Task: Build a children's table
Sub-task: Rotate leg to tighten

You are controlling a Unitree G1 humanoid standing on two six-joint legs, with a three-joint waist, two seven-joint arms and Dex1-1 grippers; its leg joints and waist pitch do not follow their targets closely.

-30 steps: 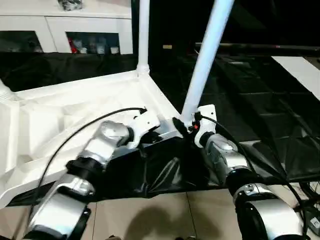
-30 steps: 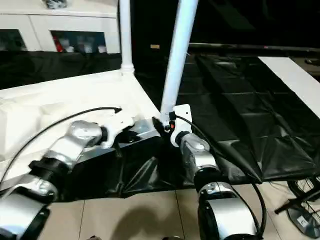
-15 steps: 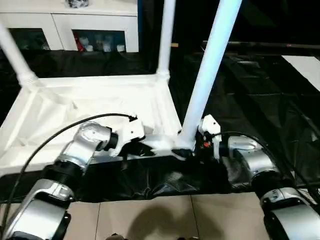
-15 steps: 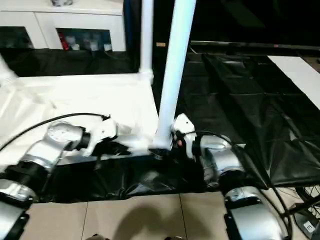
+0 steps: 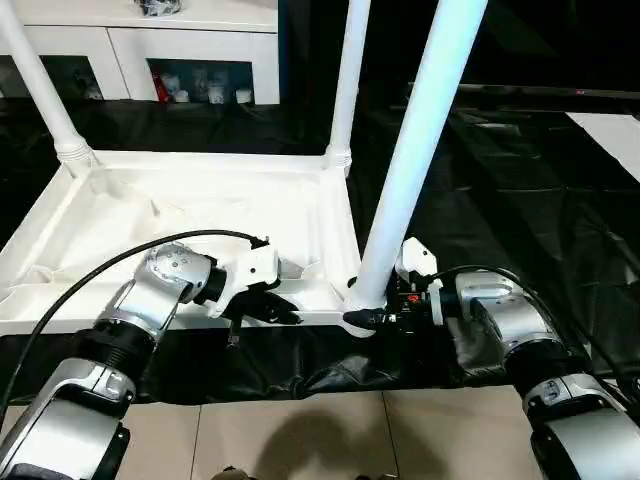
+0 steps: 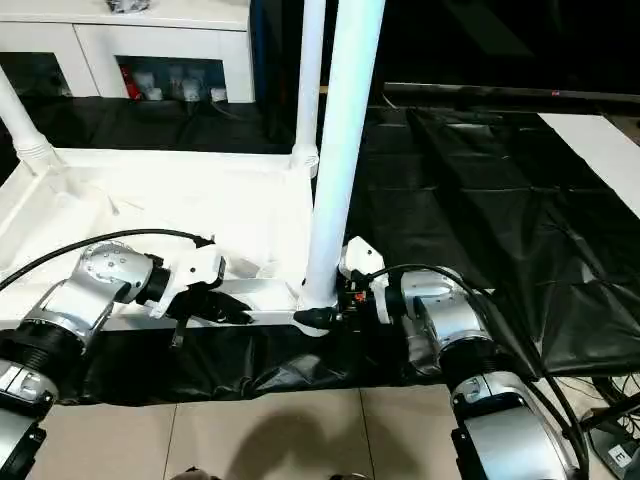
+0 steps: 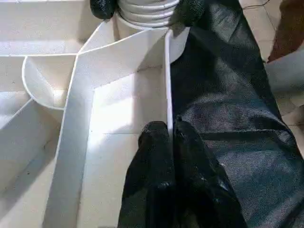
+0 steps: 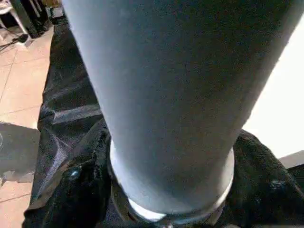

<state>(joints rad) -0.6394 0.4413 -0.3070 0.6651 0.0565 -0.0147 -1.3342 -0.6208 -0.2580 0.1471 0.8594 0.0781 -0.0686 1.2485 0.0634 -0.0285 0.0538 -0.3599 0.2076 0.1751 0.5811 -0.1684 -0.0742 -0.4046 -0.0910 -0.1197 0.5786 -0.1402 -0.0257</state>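
table top: white ribbed table top (image 5: 200,215) lies upside down on the black-draped worktop (image 5: 520,200), near rim at the worktop's front edge
legs: three legs in view, all upright in corner sockets; far left leg (image 5: 40,90), far right leg (image 5: 352,80), near right leg (image 5: 420,150); fourth corner out of view
left pincer: left pincer (image 7: 166,130) clenched on the thin near rim wall (image 7: 167,90) of the top, one finger each side of it
right pincer: right pincer (image 5: 372,318) wraps the base of the near right leg at its corner socket (image 7: 147,9), fingers clenched round the collar on both sides; the right wrist view confirms it
step (judged): seating or twisting the near right leg home while the left arm steadies the top
progress (judged): late; can't tell whether a fourth leg is in
risk 1: the leg looks slightly tilted; pushing while it's off-axis could jam it or leave it half seated
risk 2: top sits at the worktop's edge on slick black cloth; sideways force from the right arm could slide it off toward the floor (image 5: 300,430)
risk 3: left grip is on a thin rim; could slip, then the top rotates
risk 4: left arm cable (image 5: 120,270) hangs near the rim and could snag
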